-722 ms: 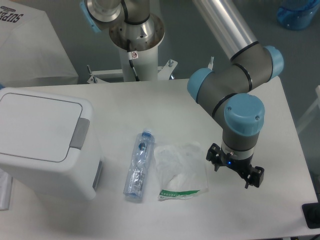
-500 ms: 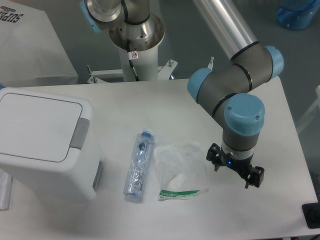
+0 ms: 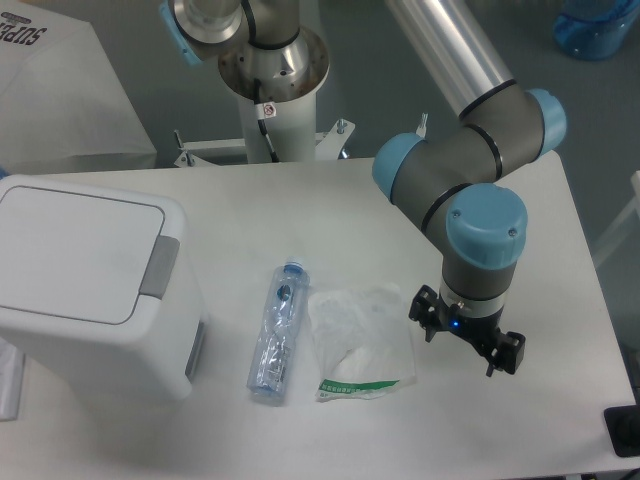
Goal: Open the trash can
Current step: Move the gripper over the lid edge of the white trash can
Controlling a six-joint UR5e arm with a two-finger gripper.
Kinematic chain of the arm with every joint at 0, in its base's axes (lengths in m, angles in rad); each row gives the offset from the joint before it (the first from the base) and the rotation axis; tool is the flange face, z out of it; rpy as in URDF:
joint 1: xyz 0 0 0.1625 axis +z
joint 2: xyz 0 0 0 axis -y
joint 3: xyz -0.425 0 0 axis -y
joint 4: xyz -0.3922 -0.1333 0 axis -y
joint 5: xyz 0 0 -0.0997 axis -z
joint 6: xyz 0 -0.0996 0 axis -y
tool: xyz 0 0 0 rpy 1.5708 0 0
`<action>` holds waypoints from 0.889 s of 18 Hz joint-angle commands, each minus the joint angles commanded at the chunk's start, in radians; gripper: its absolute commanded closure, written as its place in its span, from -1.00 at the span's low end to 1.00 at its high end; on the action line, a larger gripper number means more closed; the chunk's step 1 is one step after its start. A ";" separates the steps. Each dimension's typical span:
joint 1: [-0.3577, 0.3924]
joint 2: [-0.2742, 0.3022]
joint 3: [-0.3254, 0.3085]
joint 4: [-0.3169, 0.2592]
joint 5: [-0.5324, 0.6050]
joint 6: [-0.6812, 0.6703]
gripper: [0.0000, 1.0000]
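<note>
Right, the trash can [image 3: 95, 290] sits at the left edge of the surface [image 3: 300, 210], big and boxy, its flat white lid [image 3: 75, 250] down flat and closed, the grey push tab [image 3: 160, 268] on the lid's right side. Over on the right, the claw [image 3: 465, 345] hangs low above the bare surface, pointing down, with its two dark fingers [image 3: 425, 318] spread apart and nothing between them. From the claw, the trash can lies out at about 9 o'clock, well apart, right across the surface. Between the two lie a clear plastic bottle [image 3: 275, 335], flat on its side with its blue-capped end toward 12 o'clock, and just beside it a crumpled clear plastic bag [image 3: 360, 335] with a green-printed strip at its near edge. The bag is near the claw, at its 9 o'clock, but not touching it. The arm [image 3: 470, 180], grey with blue joint caps, reaches in from the top, and its white base column [image 3: 275, 90] stands behind the surface at 12 o'clock.
</note>
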 joint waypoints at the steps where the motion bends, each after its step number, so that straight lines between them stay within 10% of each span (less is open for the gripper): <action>1: -0.002 0.005 0.000 0.000 -0.031 -0.035 -1.00; 16: -0.158 0.207 -0.034 0.002 -0.265 -0.494 -1.00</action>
